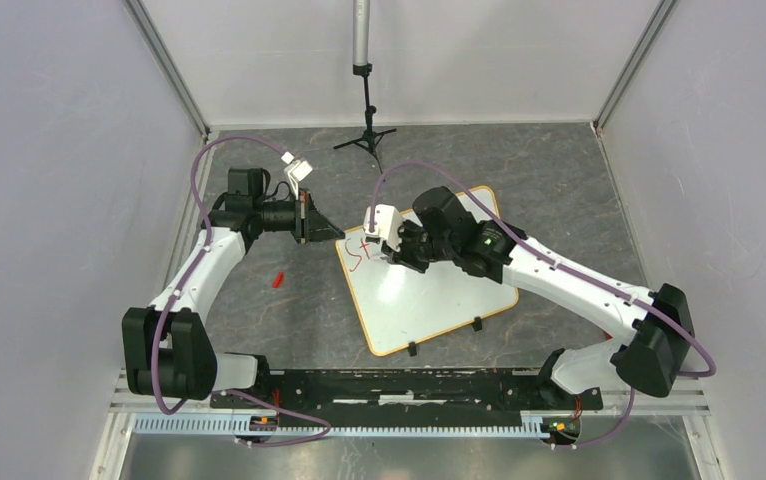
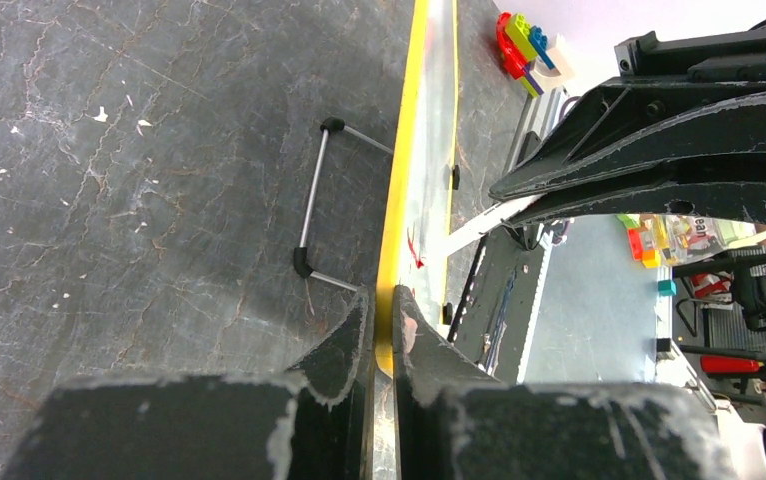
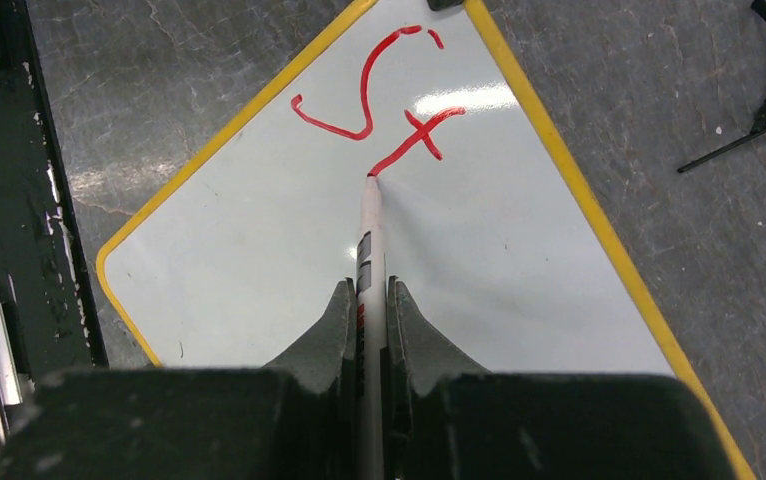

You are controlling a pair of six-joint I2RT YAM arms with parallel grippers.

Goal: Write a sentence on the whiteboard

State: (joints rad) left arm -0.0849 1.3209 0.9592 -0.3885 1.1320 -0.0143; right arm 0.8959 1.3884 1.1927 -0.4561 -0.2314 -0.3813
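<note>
The whiteboard [image 1: 439, 300] lies tilted on the grey table, white with an orange-yellow frame [image 3: 579, 210] and two black clip feet. My left gripper [image 1: 309, 222] is shut on the board's left frame edge [image 2: 399, 200], which shows edge-on in the left wrist view between my fingers [image 2: 344, 340]. My right gripper [image 3: 370, 295] is shut on a white marker [image 3: 369, 240]; its red tip touches the board. The sentence [image 3: 379, 105] so reads only a red "S" and a "t" near the board's upper left corner [image 1: 357, 252].
A small red marker cap [image 1: 278, 279] lies on the table left of the board. A black tripod stand [image 1: 366, 135] stands at the back. A wire bracket [image 2: 314, 210] lies beside the board's edge. White walls enclose the table.
</note>
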